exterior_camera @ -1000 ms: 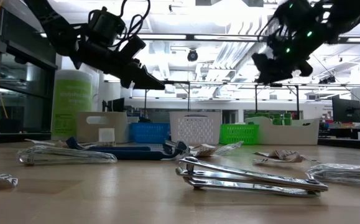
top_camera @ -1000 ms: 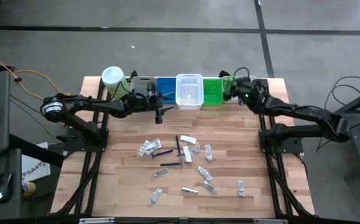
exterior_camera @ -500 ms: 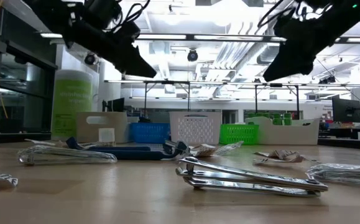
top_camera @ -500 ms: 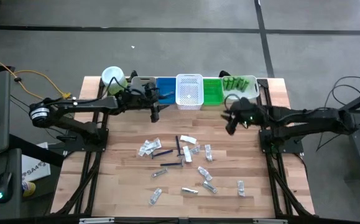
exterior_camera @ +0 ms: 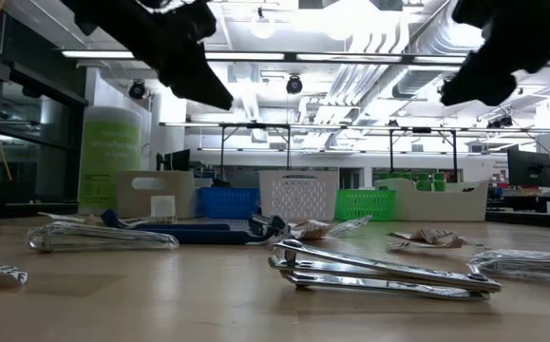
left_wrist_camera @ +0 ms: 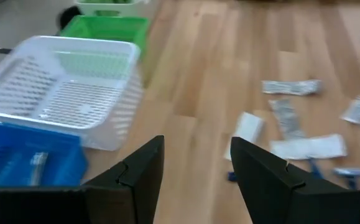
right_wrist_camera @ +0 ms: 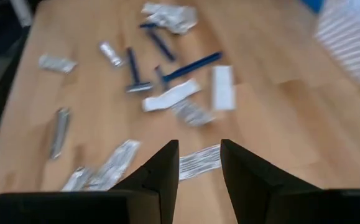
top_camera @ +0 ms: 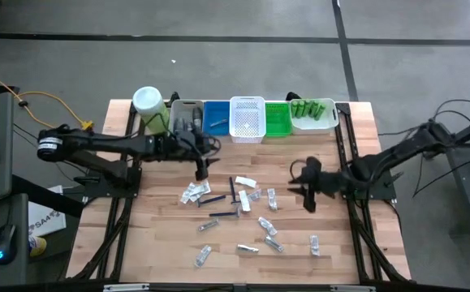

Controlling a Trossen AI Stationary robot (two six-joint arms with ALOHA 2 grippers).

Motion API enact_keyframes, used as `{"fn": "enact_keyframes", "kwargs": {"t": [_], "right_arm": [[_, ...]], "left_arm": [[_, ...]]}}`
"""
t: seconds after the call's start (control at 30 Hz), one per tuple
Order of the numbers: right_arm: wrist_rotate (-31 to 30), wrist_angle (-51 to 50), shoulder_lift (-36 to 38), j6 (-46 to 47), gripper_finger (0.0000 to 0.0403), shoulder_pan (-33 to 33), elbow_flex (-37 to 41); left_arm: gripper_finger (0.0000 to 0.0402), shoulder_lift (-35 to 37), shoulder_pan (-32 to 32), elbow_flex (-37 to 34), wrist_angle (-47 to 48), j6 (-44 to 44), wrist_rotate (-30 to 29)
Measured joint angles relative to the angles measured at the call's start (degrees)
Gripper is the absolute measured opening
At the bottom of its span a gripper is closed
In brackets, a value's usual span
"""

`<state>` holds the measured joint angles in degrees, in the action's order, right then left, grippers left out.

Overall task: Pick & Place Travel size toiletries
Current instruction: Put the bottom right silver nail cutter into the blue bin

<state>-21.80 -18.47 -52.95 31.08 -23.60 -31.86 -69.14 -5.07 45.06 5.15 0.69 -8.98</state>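
A row of bins is lined up along the far edge of the wooden table (top_camera: 161, 235): a grey bin (top_camera: 186, 116) with dark pieces inside, a blue bin (top_camera: 216, 118) in which one small pale item can be made out in the left wrist view, a white slotted basket (top_camera: 247, 118) whose contents cannot be told, a green basket (top_camera: 277, 119), and a pale tray (top_camera: 314, 114) in which small green bottles (top_camera: 309, 107) are laid side by side. A tall pale-green jar with a white lid (top_camera: 148, 107) is stood at the left end of the row. The travel size toiletries (top_camera: 239, 212) are scattered over the middle of the table, well clear of every edge, with bare wood left between them and the bins and along both sides. The left gripper (top_camera: 202, 170) is held above the table just in front of the grey and blue bins, its fingers (left_wrist_camera: 143, 167) kept apart with nothing between them; the nearest sachets and a blue razor (left_wrist_camera: 347, 175) are seen just beyond the fingertips. The right gripper (top_camera: 310, 195) is held over bare wood at the right of the pile, its fingers (right_wrist_camera: 165, 168) likewise spread and empty, with a clear sachet (right_wrist_camera: 198, 160) lying between the fingertips' line and the blue razors (right_wrist_camera: 186, 67) farther ahead. The items are seen as crinkled clear and white sachets, thin dark blue razors and shiny metal nail clippers (exterior_camera: 384, 271).
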Motion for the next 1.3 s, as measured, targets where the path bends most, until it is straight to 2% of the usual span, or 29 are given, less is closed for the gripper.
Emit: {"fn": "enact_keyframes", "kwargs": {"t": [0.27,0.37,0.47,0.6,0.67,0.73,0.83,1.1,1.2,1.3], "right_arm": [[0.3,12.0,-12.6,8.9,0.0112,-11.5,0.0],[6.3,21.2,-17.8,13.8,0.0112,-13.1,0.0],[14.8,32.4,-22.6,12.5,0.0112,-13.8,0.0],[19.5,48.3,-27.9,12.4,0.0112,-13.6,0.0],[21.8,52.3,-29.5,14.8,0.0112,-13.1,-0.3],[22.8,50.1,-30.4,18.6,0.0112,-12.7,-1.3],[21.3,40.3,-31.3,21.4,0.0112,-12.8,-5.1],[16.1,8.0,-36.9,24.3,0.0109,-12.9,-25.2],[16.3,0.4,-40.6,25.9,0.0106,-12.9,-31.2],[19.5,-4.3,-44.4,26.1,0.0111,-12.8,-34.6]], "left_arm": [[0.0184,0.0,11.1,0.0,1.5,8.1,-6.4],[0.0184,0.0,15.0,0.0,1.5,10.1,-8.3],[0.0184,0.0,18.6,0.0,1.5,10.1,-10.9],[0.0184,0.0,22.7,0.0,1.5,11.1,-14.1],[0.0184,0.0,24.6,0.0,1.5,11.4,-15.2],[0.0184,0.0,26.3,0.0,1.6,11.4,-16.2],[0.0184,0.0,28.5,0.0,2.2,11.4,-18.5],[0.0184,0.0,32.3,0.0,3.7,11.6,-20.6],[0.0184,0.0,33.0,0.0,4.1,11.6,-20.8],[0.0184,0.0,33.4,0.0,4.6,11.6,-20.8]]}}
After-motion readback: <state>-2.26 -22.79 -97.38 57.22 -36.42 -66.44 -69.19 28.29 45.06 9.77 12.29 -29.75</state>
